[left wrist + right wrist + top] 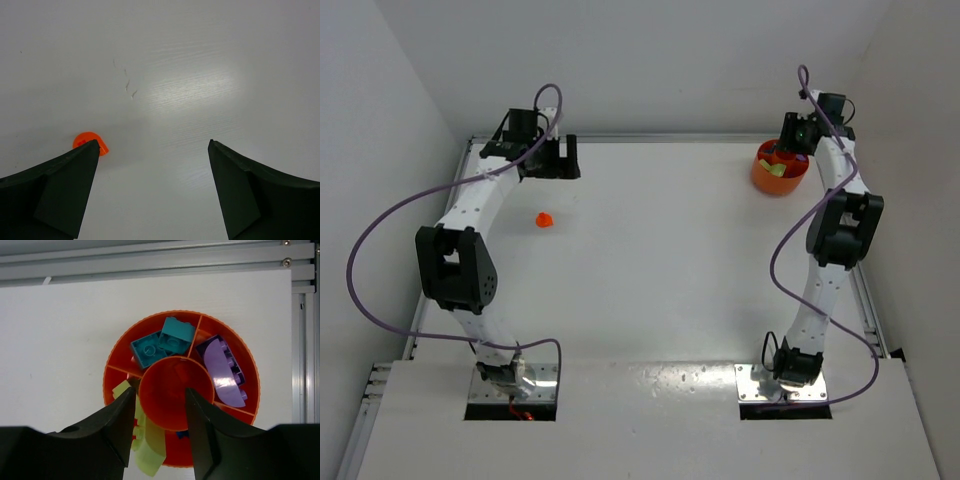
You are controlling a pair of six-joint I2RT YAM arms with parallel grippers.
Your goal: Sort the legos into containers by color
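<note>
Top view: the orange-red lego [545,219] lies alone on the left half of the bench [660,270], well apart from the bowl [780,170], which sits at the far right corner near the rail.

Left gripper [152,150]: released, jaws wide apart, nothing between them. It hovers over bare bench. In the left wrist view the orange-red lego shows just beside the tip of the left-hand finger [60,190], outside the jaw gap and partly hidden by it.

Right gripper [160,392]: released, jaws apart, holding nothing, positioned over the bowl. In the right wrist view its fingertips frame the bowl's round central cup [165,377].

Bowl contents, right wrist view:
- two blue legos [162,342] in the far compartment, touching each other
- purple legos [222,367] in the right-hand compartment
- yellow-green legos [145,437] in the near-left compartment, partly hidden behind the left-hand finger

A small dark blue item in the near compartment is too hidden to identify.
</note>
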